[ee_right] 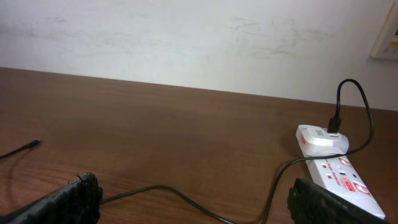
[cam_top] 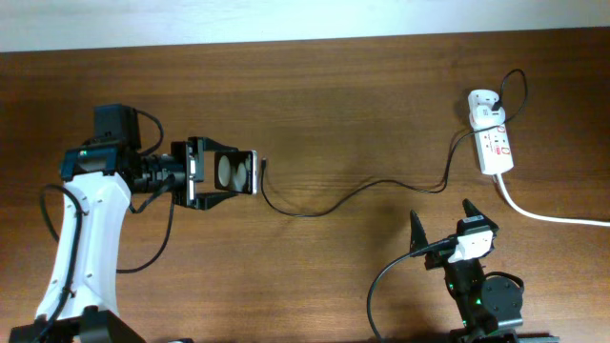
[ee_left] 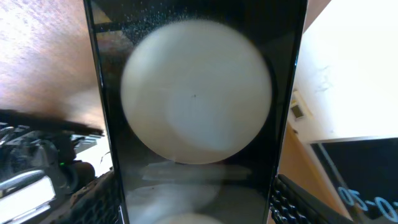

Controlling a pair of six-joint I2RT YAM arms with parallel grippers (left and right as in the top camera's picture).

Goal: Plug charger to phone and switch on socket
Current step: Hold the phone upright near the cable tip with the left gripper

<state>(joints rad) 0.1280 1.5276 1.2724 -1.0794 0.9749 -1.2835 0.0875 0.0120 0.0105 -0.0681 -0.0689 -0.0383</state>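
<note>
My left gripper [cam_top: 221, 172] is shut on the phone [cam_top: 235, 172], a black slab with two white round discs; it fills the left wrist view [ee_left: 196, 99], held between my fingers. The charger cable [cam_top: 362, 192] is thin and black. Its plug tip [cam_top: 264, 164] lies on the table just right of the phone, apart from it. The cable runs right to the white adapter [cam_top: 484, 107] on the socket [cam_top: 496, 148], a white power strip with red marks, also in the right wrist view [ee_right: 339, 174]. My right gripper [cam_top: 443, 221] is open and empty, wide above the cable [ee_right: 186, 196].
The socket's thick white cord [cam_top: 553, 217] runs off to the right edge. The brown wooden table [cam_top: 362, 86] ends at a pale wall at the back. My left arm's own black cables [cam_top: 152, 238] loop at the left.
</note>
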